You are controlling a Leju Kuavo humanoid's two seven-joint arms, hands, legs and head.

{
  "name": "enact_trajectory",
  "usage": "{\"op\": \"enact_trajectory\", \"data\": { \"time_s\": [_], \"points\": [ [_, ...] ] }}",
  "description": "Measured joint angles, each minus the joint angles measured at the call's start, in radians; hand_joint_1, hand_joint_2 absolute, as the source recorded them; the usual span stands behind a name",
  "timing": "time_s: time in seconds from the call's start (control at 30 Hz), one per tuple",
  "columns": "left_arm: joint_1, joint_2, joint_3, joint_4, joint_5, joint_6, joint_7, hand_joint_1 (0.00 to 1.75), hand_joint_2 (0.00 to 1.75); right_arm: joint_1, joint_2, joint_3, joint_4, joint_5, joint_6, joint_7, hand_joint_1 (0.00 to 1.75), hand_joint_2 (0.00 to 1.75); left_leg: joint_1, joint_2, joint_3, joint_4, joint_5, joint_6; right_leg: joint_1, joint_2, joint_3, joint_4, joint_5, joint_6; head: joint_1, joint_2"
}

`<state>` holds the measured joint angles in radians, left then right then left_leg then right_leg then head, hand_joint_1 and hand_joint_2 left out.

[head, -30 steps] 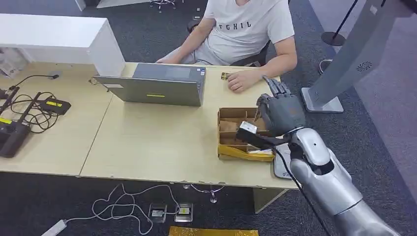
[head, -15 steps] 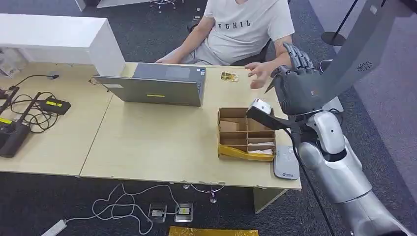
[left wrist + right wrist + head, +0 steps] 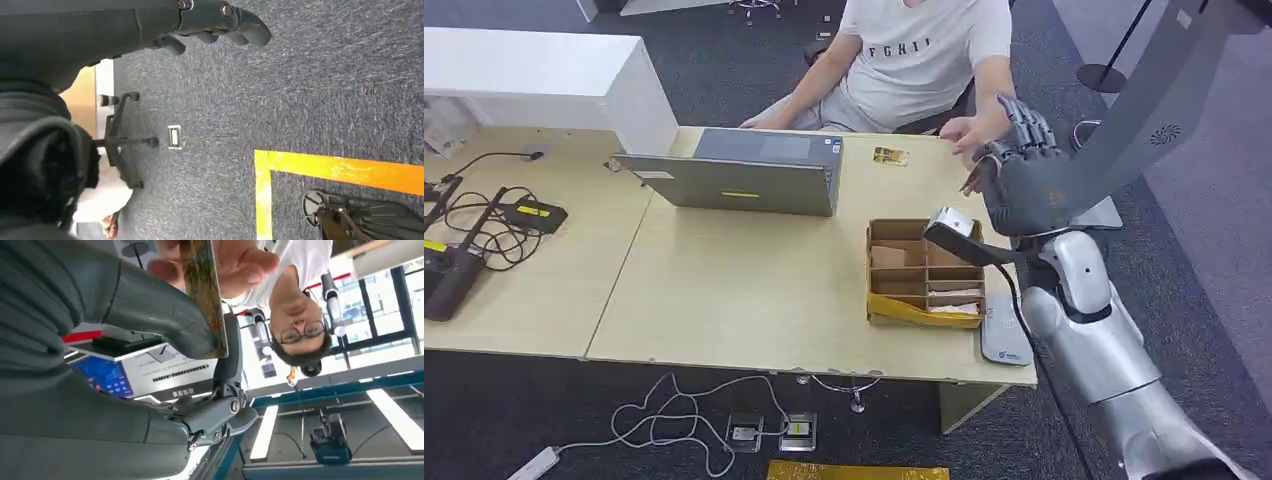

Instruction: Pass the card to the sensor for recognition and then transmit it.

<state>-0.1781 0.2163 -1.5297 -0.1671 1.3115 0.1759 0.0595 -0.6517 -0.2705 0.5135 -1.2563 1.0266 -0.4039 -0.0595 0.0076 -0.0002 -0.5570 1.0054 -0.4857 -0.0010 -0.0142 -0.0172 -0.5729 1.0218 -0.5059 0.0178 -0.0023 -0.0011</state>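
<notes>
My right hand is raised past the table's far right edge, in front of the seated person. In the right wrist view its thumb and a finger pinch a thin patterned card held upright. The person's hand has its fingers on the card's far end; in the head view that hand hovers just beside mine. The flat grey sensor pad lies at the table's front right corner. My left hand hangs over the carpet with loosely bent fingers, holding nothing.
A divided cardboard box stands below my raised arm, next to the sensor pad. A second card lies near the laptop. A grey kiosk stand rises to the right. Cables and devices crowd the left desk.
My right hand rose from over the cardboard box and swung toward the person. The person's hand lifted off the table and reached to the card.
</notes>
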Motion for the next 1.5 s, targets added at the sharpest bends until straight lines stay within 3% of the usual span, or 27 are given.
{"op": "enact_trajectory", "data": {
  "time_s": [0.37,0.67,0.7,0.73,0.77,0.93,1.0,1.3,1.5],
  "points": [
    [-0.001,0.0,-0.002,0.0,-0.013,0.0,0.0,0.0,0.0,-0.055,0.039,0.0,0.225,-0.013,-0.108,-0.048,1.75,1.75,0.0,0.0,0.0,0.0,0.0,0.0,0.0,0.0,0.0,0.0,0.0,0.0,0.0,0.0],
    [-0.001,0.0,-0.003,0.0,-0.019,-0.002,0.0,0.0,0.0,-0.072,0.046,-0.004,0.337,-0.014,-0.116,-0.049,1.75,1.75,0.0,0.0,0.0,0.0,0.0,0.0,0.0,0.0,0.0,0.0,0.0,0.0,0.0,0.0],
    [-0.001,0.0,-0.003,0.0,-0.019,-0.002,0.0,0.0,0.0,-0.072,0.046,-0.004,0.342,-0.011,-0.116,-0.046,1.68,1.75,0.0,0.0,0.0,0.0,0.0,0.0,0.0,0.0,0.0,0.0,0.0,0.0,0.0,0.0],
    [-0.001,0.0,-0.003,0.0,-0.019,-0.003,0.0,0.0,0.0,-0.072,0.046,-0.005,0.347,-0.01,-0.118,-0.045,0.19,1.75,0.0,0.0,0.0,0.0,0.0,0.0,0.0,0.0,0.0,0.0,0.0,0.0,0.0,0.0],
    [-0.001,0.0,-0.003,0.0,-0.02,-0.003,0.0,0.0,0.0,-0.072,0.047,-0.008,0.353,-0.005,-0.125,-0.042,0.0,1.75,0.0,0.0,0.0,0.0,0.0,0.0,0.0,0.0,0.0,0.0,0.0,0.0,0.0,0.0],
    [-0.001,-0.003,-0.004,0.0,-0.027,0.0,0.001,0.0,0.0,-0.072,0.047,-0.032,0.387,0.037,-0.25,-0.059,0.0,1.75,0.0,0.0,0.0,0.0,0.0,0.0,0.0,0.0,-0.001,0.0,0.0,0.0,0.0,0.0],
    [-0.001,-0.004,-0.004,0.0,-0.029,0.0,0.003,0.0,0.0,-0.072,0.047,-0.041,0.403,0.046,-0.267,-0.068,0.0,1.75,0.0,0.0,0.0,0.0,0.0,0.0,0.0,0.0,-0.001,0.0,0.0,0.0,0.0,0.0],
    [-0.001,-0.006,-0.005,0.0,-0.026,-0.001,0.003,0.0,0.0,-0.089,0.046,-0.07,0.425,0.065,-0.249,-0.055,0.0,1.75,0.0,0.0,0.0,0.0,0.0,0.0,0.0,0.0,-0.001,0.0,0.0,0.0,0.0,0.0],
    [0.0,-0.006,-0.005,0.0,-0.019,-0.002,0.003,0.0,0.0,-0.125,0.005,-0.107,0.43,0.074,-0.241,-0.058,0.0,1.75,0.0,0.0,0.0,0.0,0.0,0.0,0.0,0.0,-0.001,0.0,0.0,0.0,0.0,0.0]
  ]
}}
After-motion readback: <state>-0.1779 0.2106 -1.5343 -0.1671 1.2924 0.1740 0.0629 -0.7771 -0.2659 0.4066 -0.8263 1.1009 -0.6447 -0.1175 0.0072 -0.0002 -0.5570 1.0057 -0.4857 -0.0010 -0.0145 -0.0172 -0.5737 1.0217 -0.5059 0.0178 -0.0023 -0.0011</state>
